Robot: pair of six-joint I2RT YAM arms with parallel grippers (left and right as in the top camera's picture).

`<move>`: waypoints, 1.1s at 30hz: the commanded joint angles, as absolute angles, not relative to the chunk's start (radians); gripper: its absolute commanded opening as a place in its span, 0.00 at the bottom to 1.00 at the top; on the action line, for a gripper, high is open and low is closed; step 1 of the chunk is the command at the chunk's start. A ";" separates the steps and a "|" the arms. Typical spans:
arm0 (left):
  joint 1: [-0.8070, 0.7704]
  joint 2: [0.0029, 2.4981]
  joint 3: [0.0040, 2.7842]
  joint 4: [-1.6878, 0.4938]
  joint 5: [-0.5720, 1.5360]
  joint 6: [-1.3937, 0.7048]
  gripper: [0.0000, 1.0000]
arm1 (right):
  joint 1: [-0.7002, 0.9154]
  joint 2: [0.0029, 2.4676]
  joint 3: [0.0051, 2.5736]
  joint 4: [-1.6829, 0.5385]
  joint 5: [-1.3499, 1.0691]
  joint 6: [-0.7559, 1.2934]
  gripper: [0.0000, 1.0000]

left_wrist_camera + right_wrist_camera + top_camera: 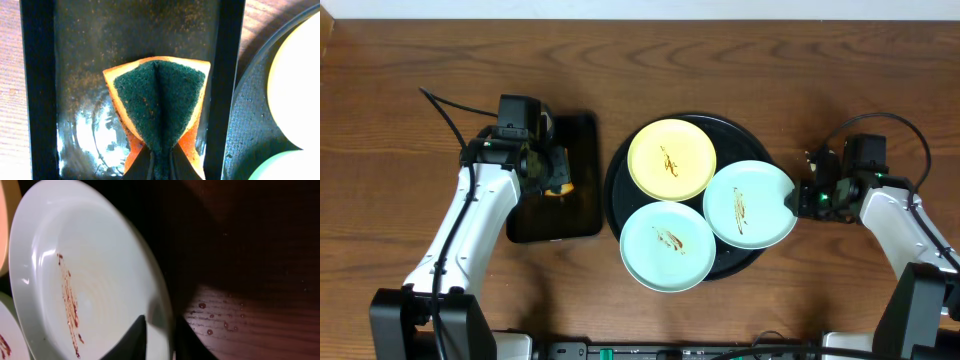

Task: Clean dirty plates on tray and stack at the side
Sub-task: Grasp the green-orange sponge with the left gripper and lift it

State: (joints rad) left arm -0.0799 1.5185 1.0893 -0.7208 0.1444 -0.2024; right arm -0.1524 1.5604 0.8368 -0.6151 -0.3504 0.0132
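Note:
Three smeared plates lie on the round black tray: a pale yellow plate at the back, a mint-white plate at the front, and a second mint-white plate at the right. My right gripper is closing on the right plate's rim, one finger above and one below; the right wrist view shows the plate tilted with a brown smear. My left gripper is shut on an orange sponge with a dark green scouring face, folded between the fingers, over the small rectangular black tray.
The small rectangular black tray sits left of the round tray, its floor wet and speckled. Water droplets lie on the wood table right of the right plate. The round tray's rim is close on the sponge's right.

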 commanded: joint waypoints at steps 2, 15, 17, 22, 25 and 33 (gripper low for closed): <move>-0.081 1.518 1.104 -0.695 0.149 -0.197 0.07 | -0.154 1.565 0.854 -0.613 -0.394 0.002 0.13; -0.081 1.433 1.104 -0.538 0.150 -0.197 0.07 | -0.154 1.565 0.854 -0.613 -0.393 0.002 0.01; -0.081 1.407 1.104 -0.516 0.150 -0.197 0.07 | -0.154 1.565 0.854 -0.613 -0.393 0.002 0.01; -0.081 1.359 1.104 -0.492 0.150 -0.196 0.08 | -0.154 1.565 0.854 -0.613 -0.393 0.002 0.01; -0.081 1.341 1.104 -0.491 0.149 -0.196 0.07 | -0.154 1.565 0.854 -0.614 -0.392 0.002 0.01; -0.080 1.309 1.104 -0.494 0.145 -0.196 0.07 | -0.154 1.565 0.854 -0.620 -0.337 0.002 0.01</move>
